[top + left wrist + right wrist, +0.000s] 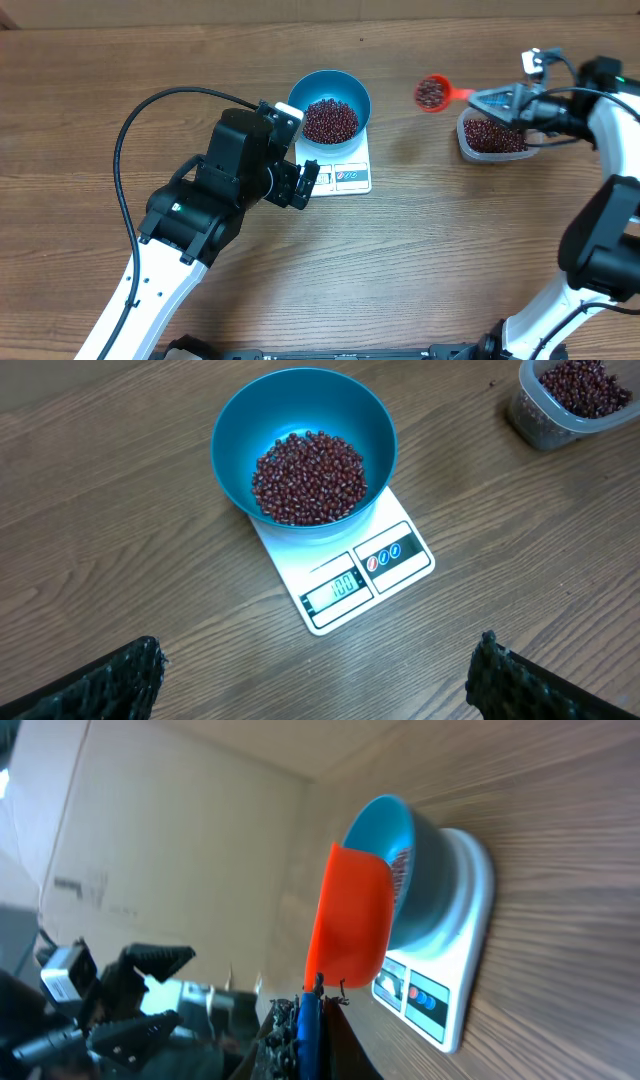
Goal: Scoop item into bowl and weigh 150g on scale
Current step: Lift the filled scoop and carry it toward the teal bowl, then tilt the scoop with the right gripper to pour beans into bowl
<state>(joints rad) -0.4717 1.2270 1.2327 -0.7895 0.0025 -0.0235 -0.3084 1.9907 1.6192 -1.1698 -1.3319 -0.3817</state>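
The blue bowl (330, 82) (300, 405) stands on the white scale (345, 178) (290, 555) and holds a heap of dark red-brown beans (330, 120) (308, 478). My left gripper (305, 185) (320, 680) hovers at the left edge of the scale, open, with bare table between its fingers (110, 685). My right gripper (500, 103) (310, 1010) is shut on the handle of a red scoop (433, 93) (350, 915). The scoop carries beans in the air to the right of the bowl. The right wrist view shows the bowl (430, 890) and scale (470, 920) beyond the scoop.
A clear plastic tub (492, 137) (570, 400) with more beans sits under my right gripper, right of the scale. The left arm's black cable loops over the table at the left. Bare wooden table lies between the scale and the tub.
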